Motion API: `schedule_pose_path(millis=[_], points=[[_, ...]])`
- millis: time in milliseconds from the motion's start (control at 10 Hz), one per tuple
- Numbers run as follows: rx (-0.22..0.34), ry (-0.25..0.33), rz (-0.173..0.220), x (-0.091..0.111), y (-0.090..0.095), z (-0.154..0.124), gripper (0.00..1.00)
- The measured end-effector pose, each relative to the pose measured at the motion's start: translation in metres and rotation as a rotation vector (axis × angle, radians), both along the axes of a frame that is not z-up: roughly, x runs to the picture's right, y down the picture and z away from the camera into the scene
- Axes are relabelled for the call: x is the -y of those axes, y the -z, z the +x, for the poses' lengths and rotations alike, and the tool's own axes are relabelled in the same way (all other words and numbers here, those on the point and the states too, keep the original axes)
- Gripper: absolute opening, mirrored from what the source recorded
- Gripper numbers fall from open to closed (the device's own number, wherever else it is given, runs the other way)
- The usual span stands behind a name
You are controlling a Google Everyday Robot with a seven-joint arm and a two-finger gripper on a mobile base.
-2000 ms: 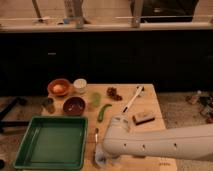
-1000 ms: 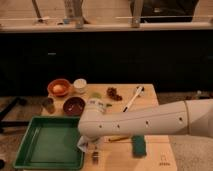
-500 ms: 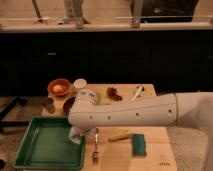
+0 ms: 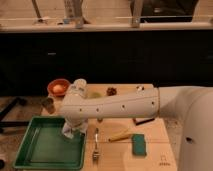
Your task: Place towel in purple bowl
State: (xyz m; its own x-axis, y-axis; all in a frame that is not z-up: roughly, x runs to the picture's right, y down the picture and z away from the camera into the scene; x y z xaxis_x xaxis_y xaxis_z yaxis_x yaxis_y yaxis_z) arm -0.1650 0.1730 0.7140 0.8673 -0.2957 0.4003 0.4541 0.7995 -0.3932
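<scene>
1. One arm (image 4: 125, 106) fills part of my view. It reaches in from the right edge and lies across the bench (image 4: 157, 136) toward the left, a white link with a row of small dark holes along it.
2. Its gripper (image 4: 70, 126) points down from the far-left end of that link, just over the right rim of the green tray (image 4: 35, 150).
3. The jaws are clenched on the towel (image 4: 67, 133). The pale grey-blue cloth is bunched up and hangs right under the gripper, above the tray's right side. I cannot tell whether its lower end touches the tray.
4. I cannot see the purple bowl. The arm covers the stretch of bench just right of the orange bowl (image 4: 58, 88), so I cannot say how the towel lies relative to it.
5. The orange bowl stands at the back-left of the bench with something pale inside it.
6. A small dark cup-like thing (image 4: 48, 104) sits in front of the orange bowl, close beside the arm's bend.
7. Nearer to me than the arm, a fork (image 4: 95, 148) lies just right of the tray. Further right there is a yellow stick-shaped thing (image 4: 120, 135), then the dark green sponge (image 4: 138, 144).
8. Behind the arm I see a dark reddish lump (image 4: 111, 91) and a small white thing (image 4: 140, 89), which are apart from each other.
</scene>
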Motion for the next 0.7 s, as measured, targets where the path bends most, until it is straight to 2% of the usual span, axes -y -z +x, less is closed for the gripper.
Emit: schedule_pose_path(millis=[500,700], points=[[-0.030,-0.005,0.006,0.033,-0.016,-0.027,0.00],[-0.040,-0.008,0.006,0.036,-0.019,-0.024,0.00]])
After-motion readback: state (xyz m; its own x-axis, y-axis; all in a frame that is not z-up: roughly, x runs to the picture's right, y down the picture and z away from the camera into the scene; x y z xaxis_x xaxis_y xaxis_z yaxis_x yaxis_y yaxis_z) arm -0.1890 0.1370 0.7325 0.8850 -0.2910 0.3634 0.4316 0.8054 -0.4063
